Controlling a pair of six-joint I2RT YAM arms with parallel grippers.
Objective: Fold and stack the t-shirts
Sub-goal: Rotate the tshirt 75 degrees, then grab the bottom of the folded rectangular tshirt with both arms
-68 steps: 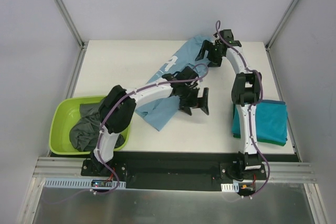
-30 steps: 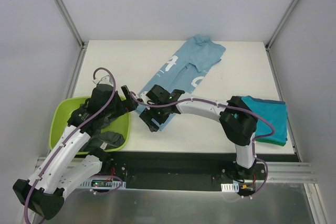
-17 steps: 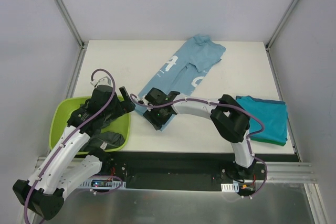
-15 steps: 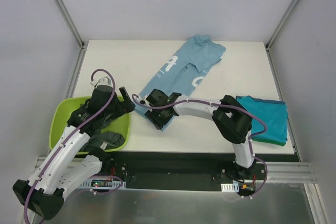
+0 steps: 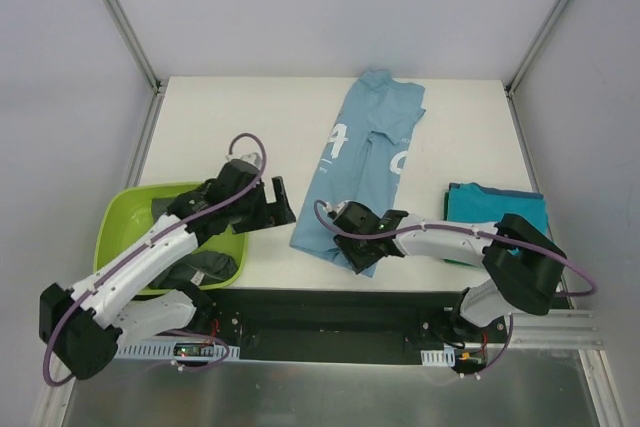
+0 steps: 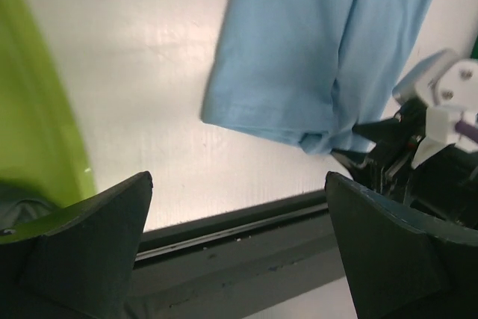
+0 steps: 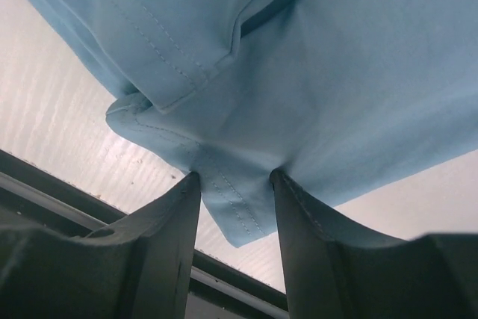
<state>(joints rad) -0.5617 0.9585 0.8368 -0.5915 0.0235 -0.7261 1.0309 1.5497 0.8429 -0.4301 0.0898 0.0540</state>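
Note:
A light blue t-shirt (image 5: 365, 162) with white marks lies lengthwise on the table, its bottom hem near the front edge. My right gripper (image 5: 350, 247) is part open at that hem; in the right wrist view the cloth (image 7: 336, 72) puckers between the two fingers of the gripper (image 7: 235, 177). My left gripper (image 5: 275, 205) hangs open just left of the shirt, nothing between its fingers (image 6: 239, 244); the shirt's lower corner (image 6: 299, 50) lies ahead of it. A folded teal t-shirt (image 5: 510, 212) rests at the right. A dark grey t-shirt (image 5: 195, 267) sits in the tub.
The lime-green tub (image 5: 120, 237) stands at the front left, its wall (image 6: 37, 132) beside my left gripper. A dark rail (image 6: 246, 222) runs along the table's front edge just below both grippers. My right arm lies low along that edge.
The right gripper closed on the light blue shirt's hem and drew it toward the front edge and rightward, straightening it. The left arm swung right, from over the tub toward the shirt.

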